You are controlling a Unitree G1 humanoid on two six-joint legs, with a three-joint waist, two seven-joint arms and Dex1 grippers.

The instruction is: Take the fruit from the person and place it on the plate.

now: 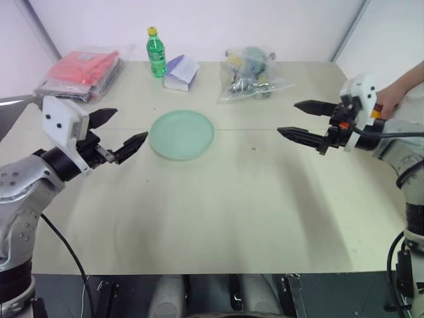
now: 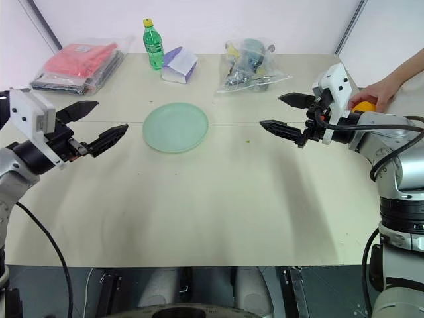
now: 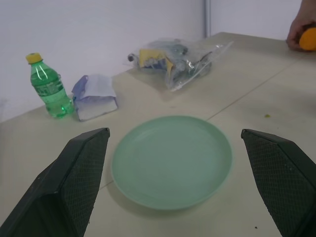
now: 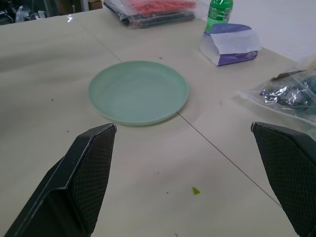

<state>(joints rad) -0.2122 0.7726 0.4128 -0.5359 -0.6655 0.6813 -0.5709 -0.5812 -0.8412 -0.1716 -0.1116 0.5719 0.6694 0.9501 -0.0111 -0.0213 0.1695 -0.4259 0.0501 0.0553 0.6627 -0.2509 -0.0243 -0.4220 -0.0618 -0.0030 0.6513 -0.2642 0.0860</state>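
Observation:
The pale mint-green plate [image 1: 181,134] lies flat on the beige table, left of centre and bare. My left gripper [image 1: 130,125] hovers open just left of the plate, its fingers pointing toward it. Over the right side of the table my right gripper [image 1: 287,118] is open too, well clear of the plate and aimed left. Behind that gripper's wrist, at the table's far right edge, the person's hand [image 2: 379,91] rests over the yellow-orange fruit [image 2: 364,105]. The left wrist view catches the same fruit [image 3: 308,39] under the hand at the table's far corner.
Along the back edge stand a green bottle [image 1: 156,52], a purple-and-white packet [image 1: 181,72], a clear bag of small items [image 1: 252,74] and a stack of red packs [image 1: 83,69]. A thin seam crosses the table under the plate.

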